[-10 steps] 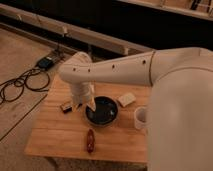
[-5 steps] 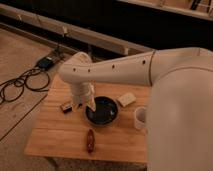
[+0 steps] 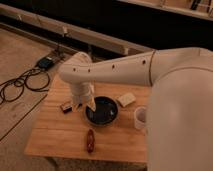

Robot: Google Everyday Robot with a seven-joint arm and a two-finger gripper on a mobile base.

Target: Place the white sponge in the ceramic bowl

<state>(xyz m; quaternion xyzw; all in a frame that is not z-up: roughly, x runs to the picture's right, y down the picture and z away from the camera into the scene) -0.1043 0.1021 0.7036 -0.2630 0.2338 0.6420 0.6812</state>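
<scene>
The white sponge (image 3: 126,99) lies flat on the wooden table (image 3: 55,132), just right of and behind the ceramic bowl. The ceramic bowl (image 3: 102,111) is dark, glossy and round, near the table's middle. I see nothing inside it. My gripper (image 3: 85,103) hangs down from the white arm over the bowl's left rim, between the bowl and a dark bar. It is well left of the sponge and holds nothing that I can see.
A dark rectangular bar (image 3: 66,106) lies left of the gripper. A white cylindrical cup (image 3: 140,117) stands right of the bowl. A reddish-brown oblong object (image 3: 90,140) lies near the front edge. Cables and a black box (image 3: 45,62) lie on the floor at left.
</scene>
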